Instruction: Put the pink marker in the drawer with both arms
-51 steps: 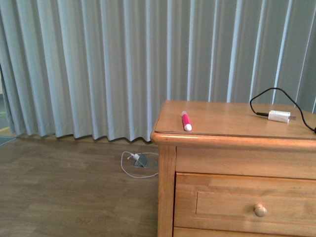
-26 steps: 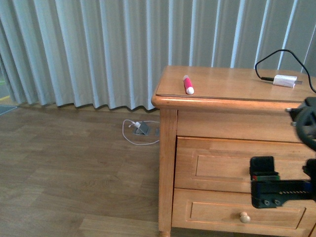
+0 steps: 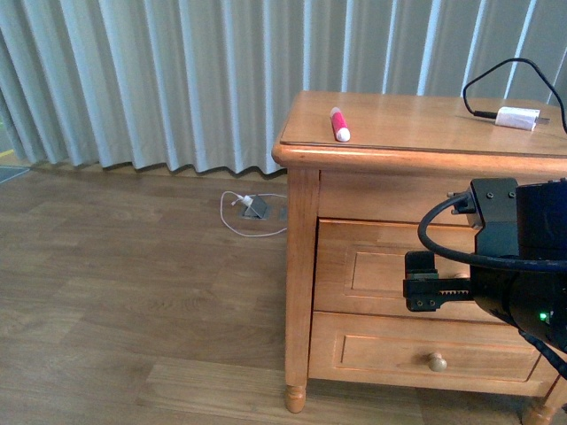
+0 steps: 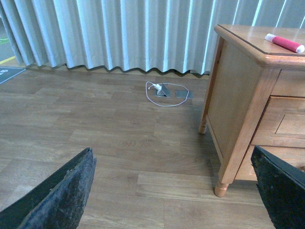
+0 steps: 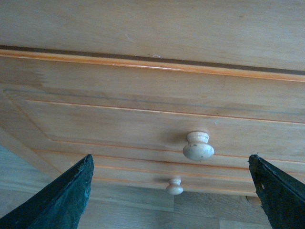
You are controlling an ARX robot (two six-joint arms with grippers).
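Note:
The pink marker lies near the front left corner of the wooden cabinet's top; the left wrist view shows the marker too. The drawer is shut. My right gripper is open in front of its panel and hides the knob in the front view. In the right wrist view the drawer's knob sits a short way beyond my open right gripper, nothing between the fingers. My left gripper is open over the floor, left of the cabinet, holding nothing.
A white plug adapter with a black cable lies at the back right of the cabinet top. The lower drawer has its own knob. A floor socket with a white cable sits by the pleated curtain.
My right arm has come into the front view and moved up and left, from near the upper drawer's lower edge to the middle of its front. The view itself has dropped lower.

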